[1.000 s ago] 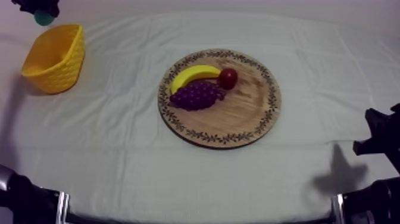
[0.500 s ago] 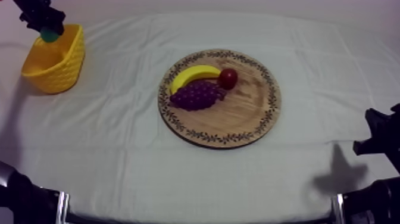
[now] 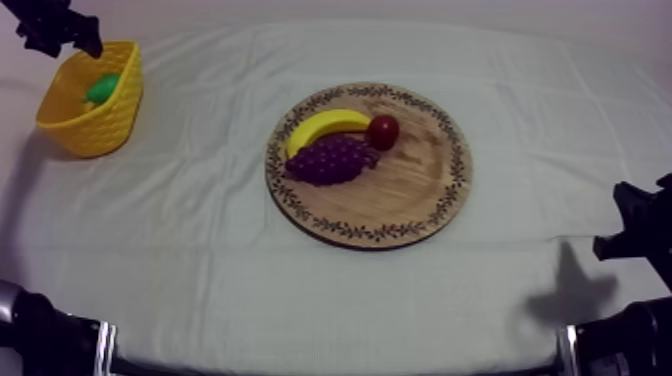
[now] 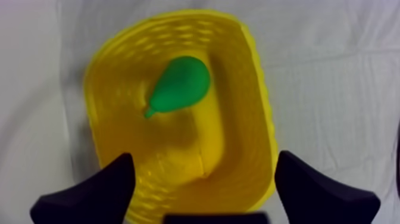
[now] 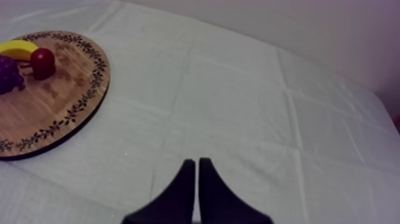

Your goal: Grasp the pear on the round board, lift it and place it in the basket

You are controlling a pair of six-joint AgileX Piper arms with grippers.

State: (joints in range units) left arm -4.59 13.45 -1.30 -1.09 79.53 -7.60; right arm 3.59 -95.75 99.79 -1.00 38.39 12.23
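Observation:
The green pear (image 3: 101, 88) lies inside the yellow basket (image 3: 95, 120) at the table's far left. In the left wrist view the pear (image 4: 178, 84) rests on the floor of the basket (image 4: 256, 119), stem end toward one wall. My left gripper (image 3: 55, 28) hangs just above and behind the basket; its fingers stand wide apart and hold nothing, so my left gripper (image 4: 205, 190) is open. My right gripper (image 3: 635, 235) sits low at the right side, and in its own view my right gripper (image 5: 197, 190) is shut, its fingers together as a narrow wedge.
The round wooden board (image 3: 420, 190) sits mid-table with a banana (image 3: 325, 125), a bunch of grapes (image 3: 330, 160) and a small red fruit (image 3: 383, 131) on its left half. The board (image 5: 47, 113) lies to the left of my right gripper.
My left gripper came down over the basket with the pear and let it go. The pear now lies in the basket. The right arm stayed still.

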